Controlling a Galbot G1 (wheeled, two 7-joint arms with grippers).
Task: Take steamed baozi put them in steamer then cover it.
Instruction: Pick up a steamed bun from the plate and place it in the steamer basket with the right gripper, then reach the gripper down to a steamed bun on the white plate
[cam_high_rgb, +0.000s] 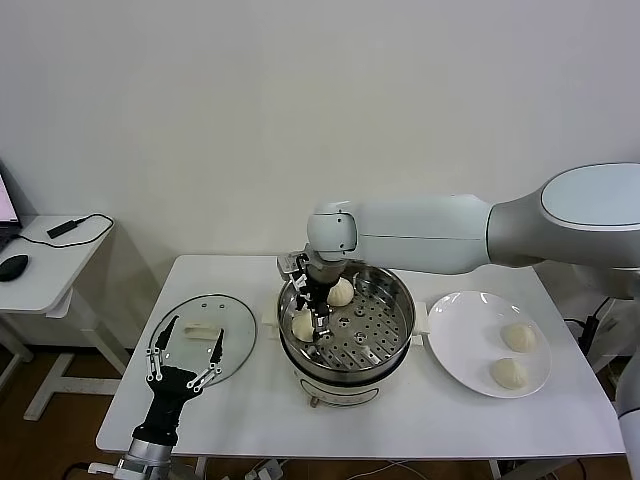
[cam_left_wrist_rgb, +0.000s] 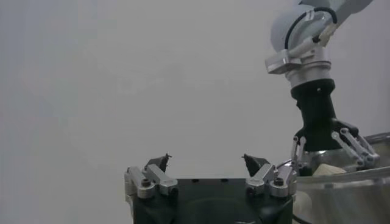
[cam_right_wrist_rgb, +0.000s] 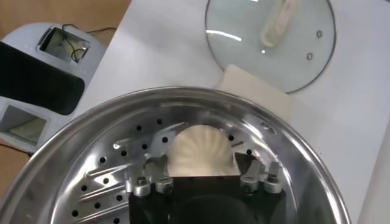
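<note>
Two steamed baozi (cam_high_rgb: 341, 292) in steamer (cam_high_rgb: 390, 345), two on plate (cam_high_rgb: 455, 350). Right gripper (cam_high_rgb: 312, 318) fingers wide astride one bun. Left gripper (cam_high_rgb: 185, 352) fingers wide over cover (cam_high_rgb: 235, 325) on surface (cam_high_rgb: 420, 420).

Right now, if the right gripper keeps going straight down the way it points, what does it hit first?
The right gripper would likely meet the baozi between its open fingers, on the steamer tray.
</note>
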